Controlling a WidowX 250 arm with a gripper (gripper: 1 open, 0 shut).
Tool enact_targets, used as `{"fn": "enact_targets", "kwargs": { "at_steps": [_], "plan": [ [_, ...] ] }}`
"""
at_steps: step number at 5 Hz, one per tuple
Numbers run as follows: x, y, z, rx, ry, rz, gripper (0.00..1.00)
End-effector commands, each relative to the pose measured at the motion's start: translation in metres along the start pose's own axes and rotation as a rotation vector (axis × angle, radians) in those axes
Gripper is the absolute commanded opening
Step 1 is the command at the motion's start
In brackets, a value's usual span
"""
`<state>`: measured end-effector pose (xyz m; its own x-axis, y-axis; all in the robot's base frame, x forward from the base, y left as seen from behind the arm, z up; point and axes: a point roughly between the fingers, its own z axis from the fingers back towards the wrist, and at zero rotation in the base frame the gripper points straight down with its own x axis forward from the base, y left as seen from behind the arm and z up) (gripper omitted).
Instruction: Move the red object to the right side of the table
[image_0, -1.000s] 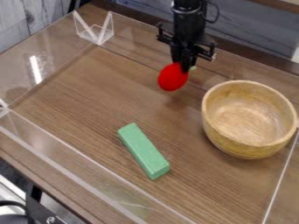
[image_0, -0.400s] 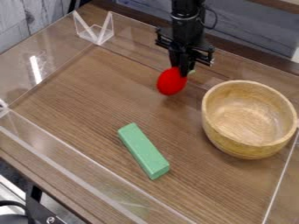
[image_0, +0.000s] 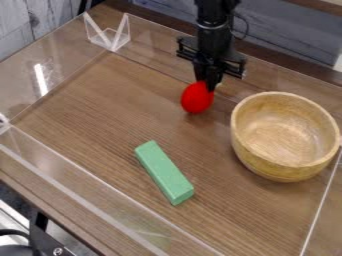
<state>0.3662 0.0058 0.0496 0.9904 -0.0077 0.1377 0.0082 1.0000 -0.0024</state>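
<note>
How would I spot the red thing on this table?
Start at the big wooden bowl on the table. Just to its left, held in the black gripper, is the red object. It is small and round, unlike the flat green block nearer the camera.

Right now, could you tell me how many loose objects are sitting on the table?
2: the wooden bowl on the right, the green block near the front. None seems hidden.

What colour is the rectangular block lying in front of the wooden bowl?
Green; the block shows clearly in the camera view.
</note>
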Motion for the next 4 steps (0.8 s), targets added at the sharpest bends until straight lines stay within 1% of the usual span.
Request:
{"fn": "enact_targets", "kwargs": {
  "at_steps": [1, 2, 3, 4],
  "plan": [
    [0.011, -0.001, 0.023, 0.002, -0.086, -0.044, 0.0],
    [0.01, 0.002, 0.023, 0.0, -0.093, -0.082, 0.0],
    [0.013, 0.003, 0.035, 0.005, -0.1, -0.095, 0.0],
    [0.019, 0.003, 0.047, 0.01, -0.11, -0.106, 0.0]
  ]
}}
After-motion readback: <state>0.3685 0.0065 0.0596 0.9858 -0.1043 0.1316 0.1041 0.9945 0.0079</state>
